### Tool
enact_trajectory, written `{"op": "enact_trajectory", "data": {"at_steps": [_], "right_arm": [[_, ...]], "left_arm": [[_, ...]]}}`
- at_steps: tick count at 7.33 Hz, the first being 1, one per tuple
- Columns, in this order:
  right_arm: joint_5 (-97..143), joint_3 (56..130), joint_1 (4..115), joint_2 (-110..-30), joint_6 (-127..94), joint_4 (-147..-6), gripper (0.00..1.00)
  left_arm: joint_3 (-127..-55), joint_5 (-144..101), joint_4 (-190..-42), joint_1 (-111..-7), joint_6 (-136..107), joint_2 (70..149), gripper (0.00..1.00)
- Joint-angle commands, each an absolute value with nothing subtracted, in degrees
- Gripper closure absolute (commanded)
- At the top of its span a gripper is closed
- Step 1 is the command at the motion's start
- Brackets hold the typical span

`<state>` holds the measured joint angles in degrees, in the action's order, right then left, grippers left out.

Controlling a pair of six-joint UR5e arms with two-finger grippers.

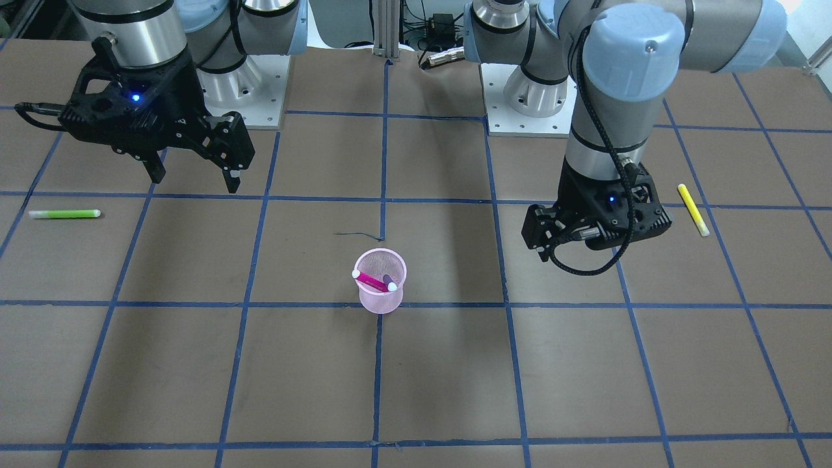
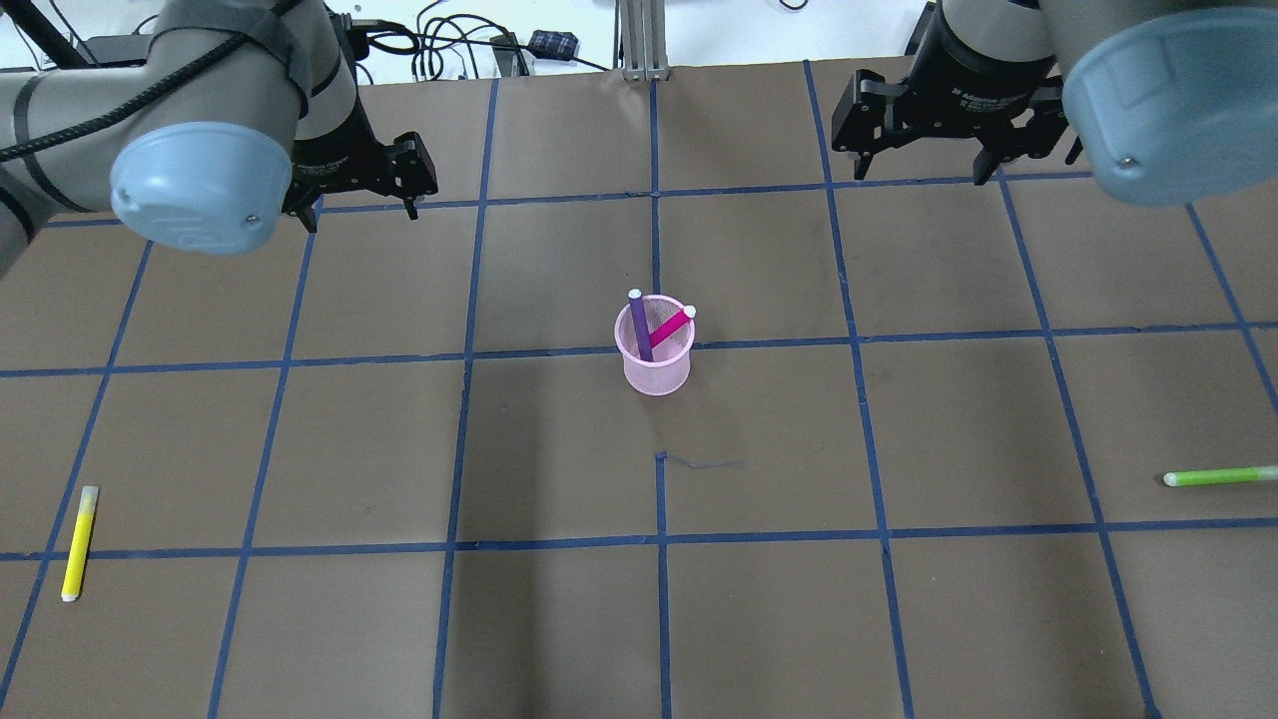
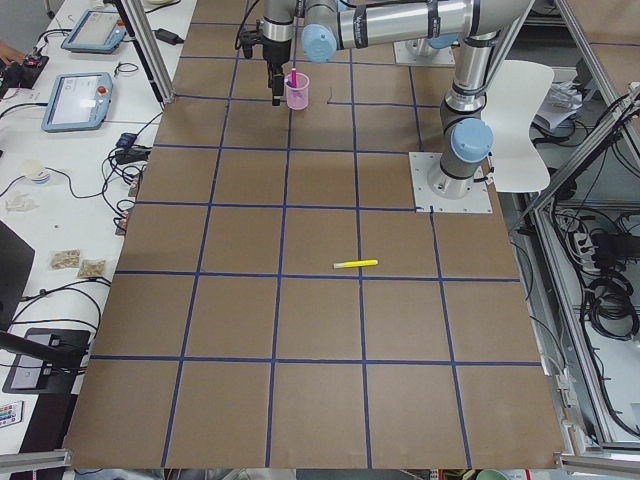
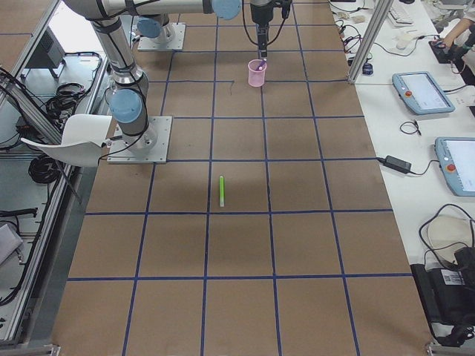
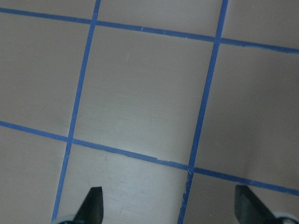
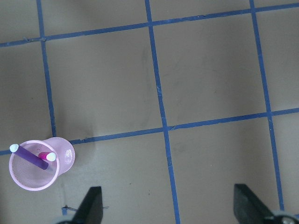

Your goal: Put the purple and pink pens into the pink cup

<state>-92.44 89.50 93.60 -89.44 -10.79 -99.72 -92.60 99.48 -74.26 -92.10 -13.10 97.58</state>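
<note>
Fingers (image 5: 95, 206) spread wide, the left gripper (image 5: 170, 203) is hanging well off the pink cup's (image 2: 656, 371) left side, while the right gripper (image 6: 168, 203), its fingers (image 6: 93, 201) equally parted, is hovering well to the cup's right. The purple pen (image 2: 639, 325) and pink pen (image 2: 671, 325) are standing crossed inside the cup. A yellow pen (image 2: 78, 542) and a green pen (image 2: 1218, 476) are lying far out on either side of the cup.

Pink mesh cup (image 2: 656, 371) upright at middle of brown taped surface (image 2: 559, 619), slim purple pen (image 2: 639, 325) and slim pink pen (image 2: 671, 327) leaning crossed inside it, yellow plastic pen (image 2: 79, 542) lying well apart on robot's left, green plastic pen (image 2: 1220, 476) well apart on right
</note>
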Motion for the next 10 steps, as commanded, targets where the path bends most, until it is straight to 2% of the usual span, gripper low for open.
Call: {"op": "enact_trajectory", "data": {"at_steps": [1,4,10], "right_arm": [[-92.37,89.56,93.6,-89.82,-11.16,-99.49,0.0],[-90.09,88.78,93.6,-90.09,-11.16,-93.39,0.0],[-90.26,88.86,93.6,-89.91,-11.34,-93.34,0.0]], "left_arm": [[-92.81,94.08,-80.5,-91.76,-13.01,93.62,0.0],[-93.34,92.73,-85.84,-91.58,-11.96,89.31,0.0],[-95.88,92.55,-89.12,-86.75,2.99,85.79,0.0]]}}
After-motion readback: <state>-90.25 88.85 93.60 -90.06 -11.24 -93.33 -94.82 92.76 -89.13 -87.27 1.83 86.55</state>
